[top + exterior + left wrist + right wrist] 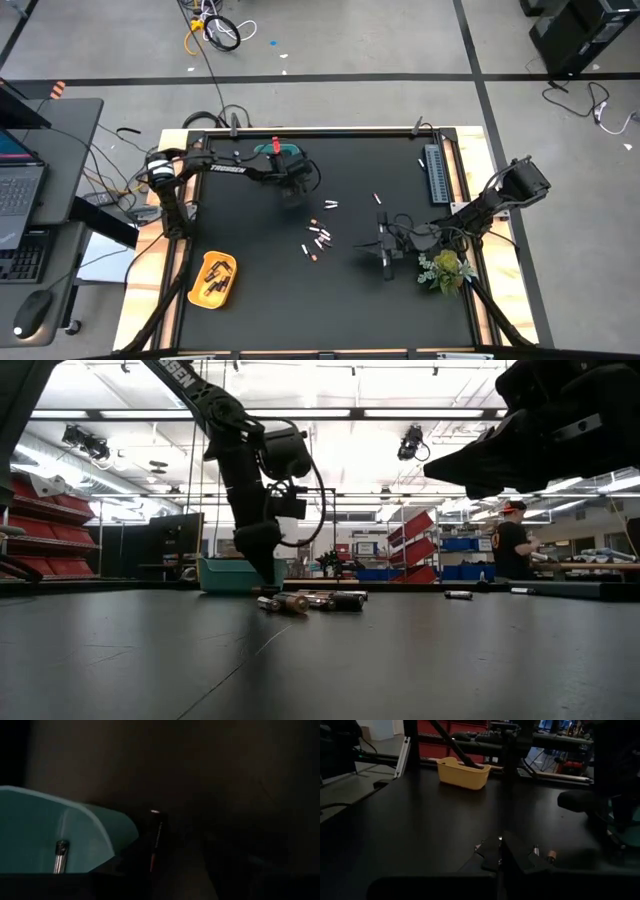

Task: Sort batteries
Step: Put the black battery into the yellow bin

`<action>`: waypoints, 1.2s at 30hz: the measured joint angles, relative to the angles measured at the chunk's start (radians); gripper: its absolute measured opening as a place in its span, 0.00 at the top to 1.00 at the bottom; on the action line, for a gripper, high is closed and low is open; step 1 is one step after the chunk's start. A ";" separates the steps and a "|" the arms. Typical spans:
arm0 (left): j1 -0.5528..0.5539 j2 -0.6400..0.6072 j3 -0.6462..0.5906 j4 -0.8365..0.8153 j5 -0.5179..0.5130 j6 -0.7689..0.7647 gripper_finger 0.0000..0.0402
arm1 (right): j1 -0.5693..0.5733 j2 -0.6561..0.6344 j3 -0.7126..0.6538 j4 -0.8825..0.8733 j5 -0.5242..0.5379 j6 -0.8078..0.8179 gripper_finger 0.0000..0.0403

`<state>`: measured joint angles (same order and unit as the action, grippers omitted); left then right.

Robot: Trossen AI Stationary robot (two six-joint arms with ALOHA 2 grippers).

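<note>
Several small batteries [318,238] lie loose in a cluster at the table's middle, and they show in the low view as batteries [310,601] lying on their sides. The teal bin [283,153] stands at the far middle with a silver battery [60,856] in it. My left gripper [298,188] hangs just on the near side of that bin, pointing steeply down close over the table. A dark battery [155,842] shows right before it, beside the bin's wall; whether it is touched I cannot tell. My right gripper [378,246] waits shut, right of the cluster.
A yellow bin [215,278] holding several dark batteries stands near the left front. Two stray batteries [330,205] lie behind the cluster. A grey ribbed strip [435,172] lies at the far right, a small plant [445,268] at the right front. A person [512,540] stands far behind the table.
</note>
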<state>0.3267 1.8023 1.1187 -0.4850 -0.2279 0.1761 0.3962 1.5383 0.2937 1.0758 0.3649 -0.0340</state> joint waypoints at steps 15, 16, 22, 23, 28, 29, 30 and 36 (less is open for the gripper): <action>-0.054 0.012 0.007 0.070 -0.005 0.042 0.54 | 0.000 0.000 0.000 0.002 -0.002 0.006 0.98; -0.054 0.014 0.016 0.058 -0.009 0.051 0.54 | 0.000 0.000 0.000 0.003 -0.002 0.008 0.98; -0.054 0.079 0.184 -0.121 -0.035 0.111 0.54 | -0.001 0.000 0.000 0.008 -0.002 0.012 0.98; -0.052 0.101 0.222 -0.163 -0.036 0.119 0.54 | -0.001 0.000 0.000 0.008 -0.002 0.011 0.98; -0.028 0.202 0.359 -0.346 -0.032 0.185 0.54 | -0.001 0.000 0.000 0.003 -0.002 0.011 0.98; -0.024 0.215 0.369 -0.350 -0.032 0.203 0.54 | -0.001 0.000 0.000 0.003 -0.002 0.012 0.98; -0.020 0.225 0.375 -0.348 -0.033 0.220 0.54 | -0.001 0.000 0.000 0.001 -0.002 0.012 0.98; 0.011 0.264 0.388 -0.347 -0.021 0.259 0.54 | -0.001 0.000 0.000 -0.009 -0.002 0.012 0.98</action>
<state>0.3375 2.0665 1.5070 -0.8323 -0.2484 0.4349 0.3950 1.5383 0.2936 1.0672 0.3630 -0.0219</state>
